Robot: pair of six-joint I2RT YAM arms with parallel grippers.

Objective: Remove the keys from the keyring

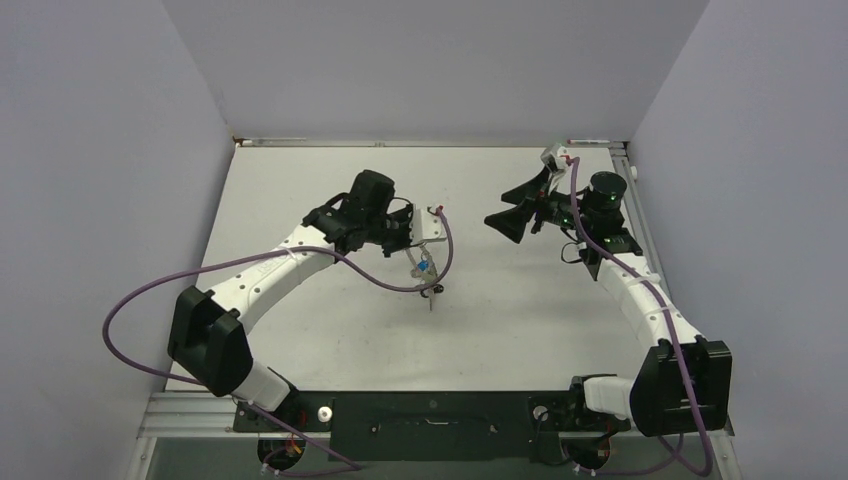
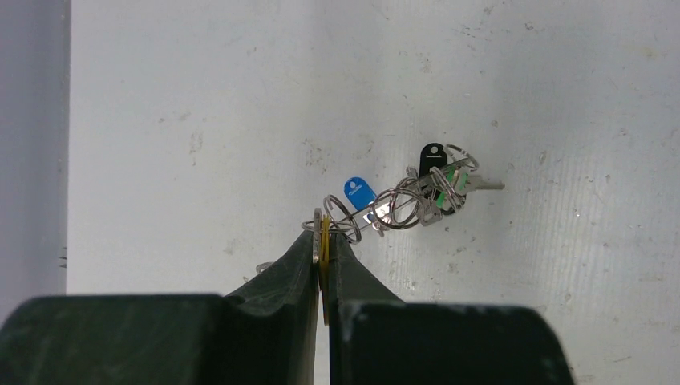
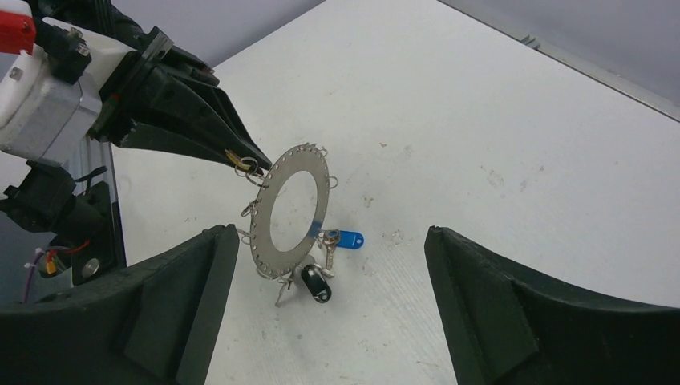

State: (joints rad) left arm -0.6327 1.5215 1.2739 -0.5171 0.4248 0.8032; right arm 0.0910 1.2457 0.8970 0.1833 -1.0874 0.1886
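The keyring (image 3: 309, 160) is a flat grey ring with a large hole. It stands nearly upright, and in the top view the keyring (image 1: 424, 258) hangs below my left gripper (image 1: 415, 248). My left gripper (image 2: 323, 241) is shut on a yellow-headed key (image 2: 325, 253), which a small split ring joins to the keyring's upper edge. A blue-headed key (image 3: 349, 239) and a black-headed key (image 3: 315, 283) hang at the bottom and touch the table. A green head (image 2: 449, 183) shows among the split rings. My right gripper (image 3: 325, 241) is open, facing the keyring from the right, with a gap between them.
The left arm's purple cable (image 1: 446, 250) loops right beside the keyring. Grey walls close the white table (image 1: 330, 330) on three sides. A metal rail (image 1: 640, 230) runs along the right edge behind the right arm.
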